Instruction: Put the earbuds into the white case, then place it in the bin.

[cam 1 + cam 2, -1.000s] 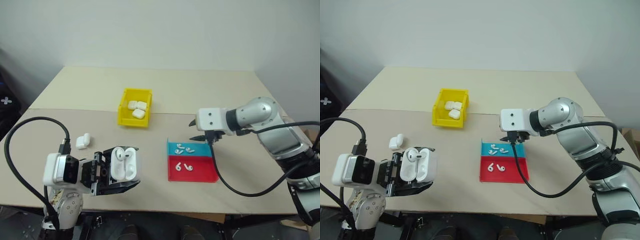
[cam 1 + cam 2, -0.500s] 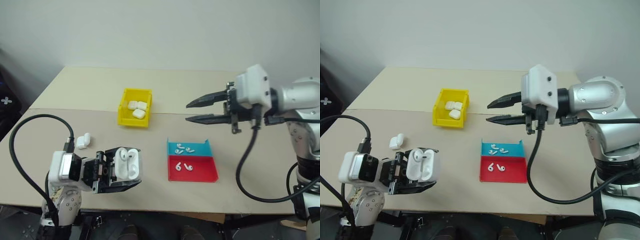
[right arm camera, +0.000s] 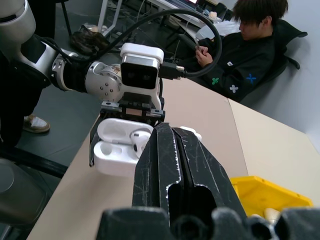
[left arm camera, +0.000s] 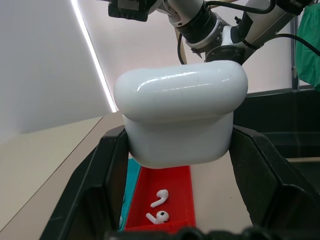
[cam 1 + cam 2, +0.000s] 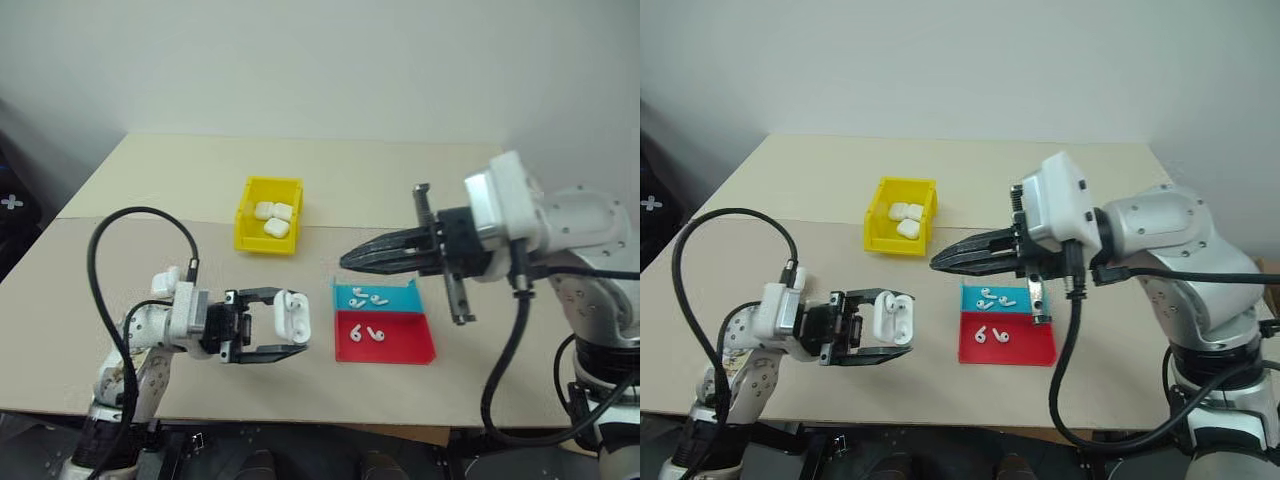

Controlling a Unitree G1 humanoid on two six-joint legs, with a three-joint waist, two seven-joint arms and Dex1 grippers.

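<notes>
since the earlier frames the right arm had swung up from over the blue tray (image 5: 378,296) and turned toward the left arm, its claw going from spread to pressed together, while the left arm had pushed the open white case (image 5: 289,312) forward over the tabletop (image 5: 400,180).

the right claw (image 5: 350,261) had its two black fingers shut tip to tip, pointing at the case; whether an earbud sat pinched at the tips could not be told. the left claw (image 5: 296,322) was clamped on the case body, lid flipped open, one earbud (image 3: 136,139) already seated and the other socket seemingly vacant.

the main risk, as i judged it, was misalignment: a tiny glossy bud slipping from the shut tips, or the tips knocking the lid or the case in its grip. further earbuds (image 5: 368,333) lay in the red tray (image 5: 410,350) and the blue one. the yellow bin (image 5: 270,241), holding several cases, stood well apart beyond the case.
</notes>
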